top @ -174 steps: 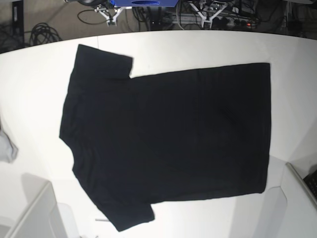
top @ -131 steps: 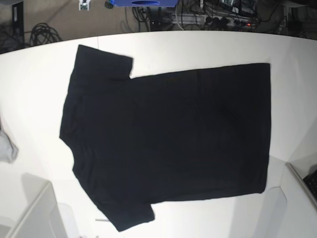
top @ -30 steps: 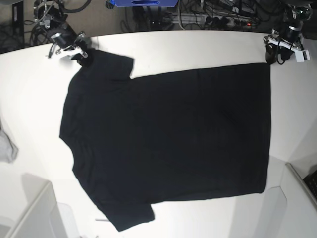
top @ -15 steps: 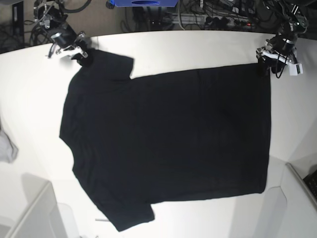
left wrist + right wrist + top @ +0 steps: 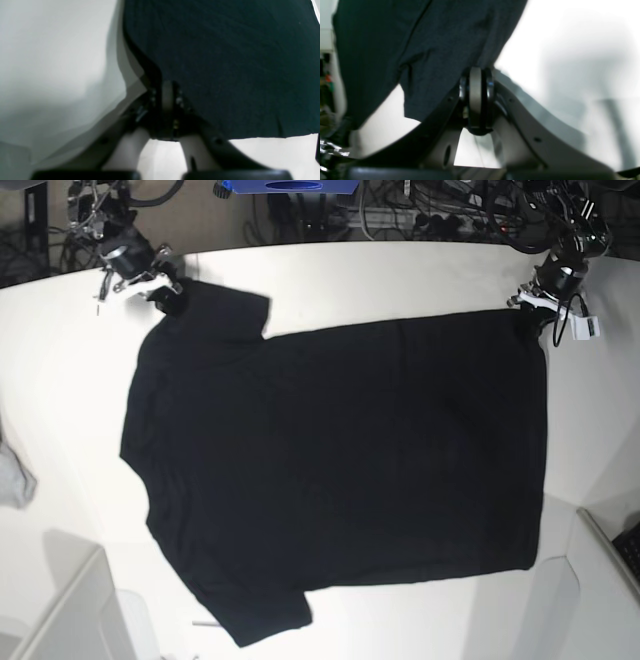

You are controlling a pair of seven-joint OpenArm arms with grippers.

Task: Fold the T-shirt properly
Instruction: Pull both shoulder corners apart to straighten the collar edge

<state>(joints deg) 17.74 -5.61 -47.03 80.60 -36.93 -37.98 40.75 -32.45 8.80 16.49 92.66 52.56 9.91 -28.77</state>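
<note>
A large black T-shirt (image 5: 340,470) lies spread flat on a white desk (image 5: 400,275), plain side up, with the neck and sleeves toward the left of the base view and the hem toward the right. No fold has been made yet; the whole garment is a single flat layer.

The right gripper (image 5: 160,288) sits at the far corner of the upper sleeve, and in its wrist view its jaws are clenched on the sleeve edge, with dark cloth bunched just above them. The left gripper (image 5: 532,310) sits at the far hem corner; its wrist view shows the jaws clamped together on the edge of the fabric there.

A small grey cloth (image 5: 12,480) rests at the desk's left edge, well apart from the shirt.

Judging from this, only the first grasp is in place. Every fold is still ahead, probably beginning with the far long edge being carried toward the near side.
</note>
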